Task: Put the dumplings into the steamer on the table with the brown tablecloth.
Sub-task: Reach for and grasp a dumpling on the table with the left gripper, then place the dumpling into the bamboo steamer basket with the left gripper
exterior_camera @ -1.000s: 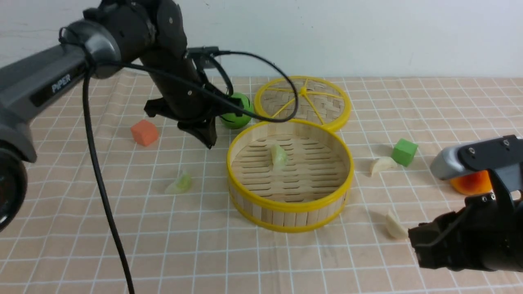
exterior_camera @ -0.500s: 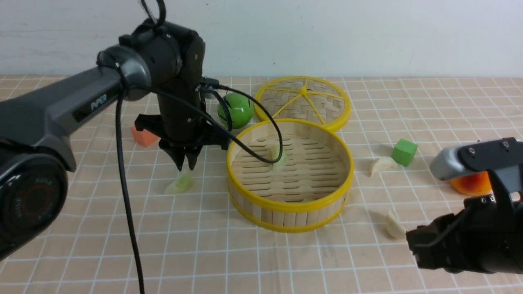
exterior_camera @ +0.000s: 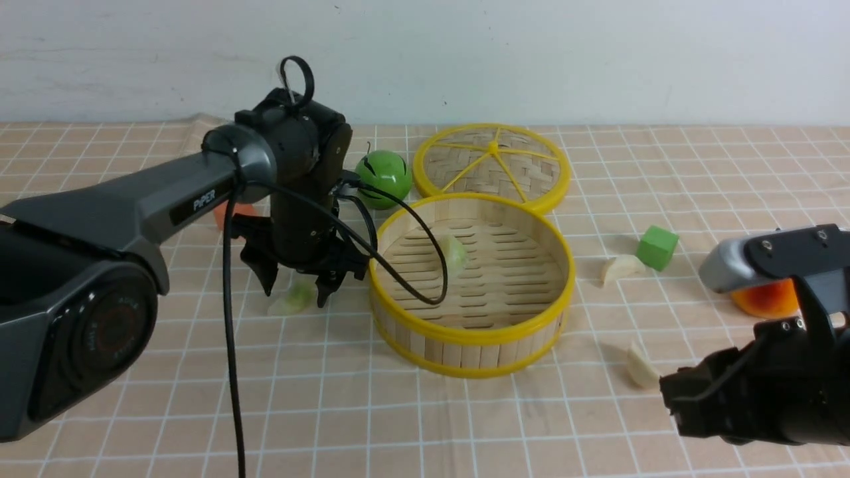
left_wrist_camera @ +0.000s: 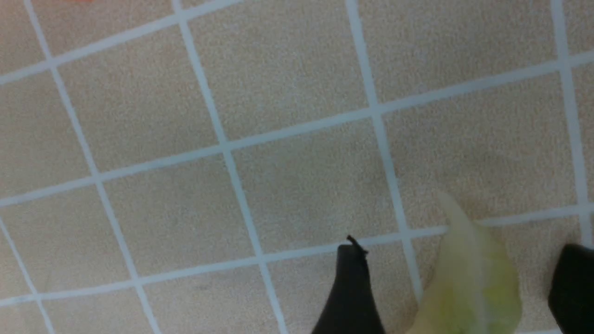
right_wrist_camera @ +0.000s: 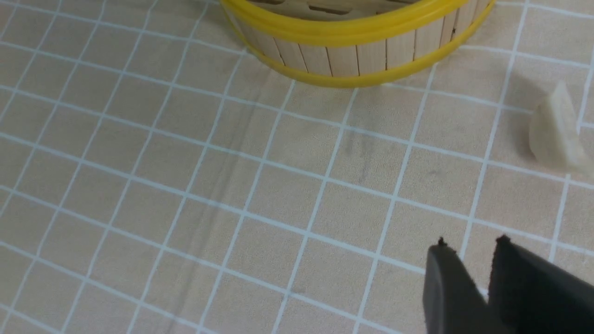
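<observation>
Down on the brown tablecloth (exterior_camera: pixel 133 398), beside the steamer (exterior_camera: pixel 471 335): newly lowered and spread wide, left gripper (exterior_camera: pixel 296 292) astride a green dumpling (exterior_camera: pixel 287 305), ready to pinch. Right gripper (right_wrist_camera: pixel 471 246) slightly parted, empty.

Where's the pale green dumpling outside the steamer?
Pale green dumpling: front view, robot's left of the yellow-rimmed bamboo steamer, between the open left gripper's fingers.

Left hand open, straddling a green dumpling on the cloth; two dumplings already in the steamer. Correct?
Not quite. The front view shows only one dumpling, a green one, in the steamer, not two. The rest holds: the left hand is open, straddling the green dumpling on the cloth.
</observation>
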Robot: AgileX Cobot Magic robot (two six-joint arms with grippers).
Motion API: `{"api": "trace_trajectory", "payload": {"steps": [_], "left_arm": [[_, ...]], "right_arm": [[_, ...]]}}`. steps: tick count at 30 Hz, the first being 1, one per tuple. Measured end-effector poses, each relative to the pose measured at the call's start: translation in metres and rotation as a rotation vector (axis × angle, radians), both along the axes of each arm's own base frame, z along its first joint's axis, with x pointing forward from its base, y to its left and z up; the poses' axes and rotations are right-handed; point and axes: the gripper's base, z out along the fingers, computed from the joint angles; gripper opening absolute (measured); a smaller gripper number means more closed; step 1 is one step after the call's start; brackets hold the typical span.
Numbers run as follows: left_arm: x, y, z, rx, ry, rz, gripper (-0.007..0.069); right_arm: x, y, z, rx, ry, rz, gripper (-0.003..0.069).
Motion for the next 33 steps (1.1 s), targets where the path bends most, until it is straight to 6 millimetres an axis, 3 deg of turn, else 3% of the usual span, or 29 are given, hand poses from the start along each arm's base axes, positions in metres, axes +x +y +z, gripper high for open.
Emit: {"api": "trace_trajectory", "payload": {"steps": [5,12,33], "left_arm": [[-0.0005,-0.0015,-0.0017,-0.017,0.009,0.004,0.0443],[-0.0015,-0.0039,-0.0044,-0.031,0.026,0.009,0.0196],[-0.0018,-0.0048,-0.0009,-0.064,0.003,0.115,0.0195]], "right_arm": [[0.0,0.0,0.0,0.0,0.001,0.0,0.0151],[-0.0002,0.0,-0.0002,-0.001,0.003,0.001,0.0158],[-0.0003,0.0,-0.0003,-0.001,0.004,0.001,0.0176]]}}
